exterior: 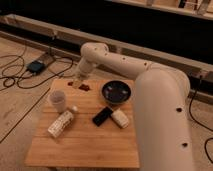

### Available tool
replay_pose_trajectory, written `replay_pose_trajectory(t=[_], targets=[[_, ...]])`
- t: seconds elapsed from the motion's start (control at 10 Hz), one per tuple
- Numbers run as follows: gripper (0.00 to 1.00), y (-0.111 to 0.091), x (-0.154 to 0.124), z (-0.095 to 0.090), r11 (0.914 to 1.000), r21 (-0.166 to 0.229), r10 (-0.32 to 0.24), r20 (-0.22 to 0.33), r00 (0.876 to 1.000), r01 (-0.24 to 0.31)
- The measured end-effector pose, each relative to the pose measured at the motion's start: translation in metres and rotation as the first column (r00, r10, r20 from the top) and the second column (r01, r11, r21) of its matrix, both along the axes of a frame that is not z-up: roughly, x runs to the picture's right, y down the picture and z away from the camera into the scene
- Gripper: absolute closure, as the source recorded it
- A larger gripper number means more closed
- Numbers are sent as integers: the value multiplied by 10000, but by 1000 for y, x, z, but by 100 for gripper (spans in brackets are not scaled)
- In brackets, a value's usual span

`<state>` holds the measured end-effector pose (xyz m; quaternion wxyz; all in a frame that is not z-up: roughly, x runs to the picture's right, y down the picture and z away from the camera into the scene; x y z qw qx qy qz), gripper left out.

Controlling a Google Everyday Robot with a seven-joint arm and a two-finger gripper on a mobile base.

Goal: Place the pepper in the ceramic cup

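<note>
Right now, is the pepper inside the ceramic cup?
No: the pepper is in the air above the wooden table's far part, held in the gripper, well apart from the ceramic cup.

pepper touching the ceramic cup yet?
Apart. Camera view shows bare table between pepper and ceramic cup; the gripper is well above the table, holding the pepper.

The white arm (pixel 160 110) fills the right side of the view, its thick near segment rising from the lower right corner and narrowing toward a rounded joint at the far side. From that joint a shorter link bends down and to the left, ending in the tool (pixel 78 83), which hangs well above the far left part of the bench (pixel 90 142), pointing downward. Its fingers are drawn together around the pepper.
</note>
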<state>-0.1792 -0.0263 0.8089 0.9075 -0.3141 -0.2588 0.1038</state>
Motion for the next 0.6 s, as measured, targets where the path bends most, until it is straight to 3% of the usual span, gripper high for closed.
replay_pose_trajectory(t=[0.3,0.6], targets=[[100,-8,-49,-34,9983,13,580,1517,9867,-589],[100,-4,-86,-55,9949,-127,998,2807,9546,-1003]])
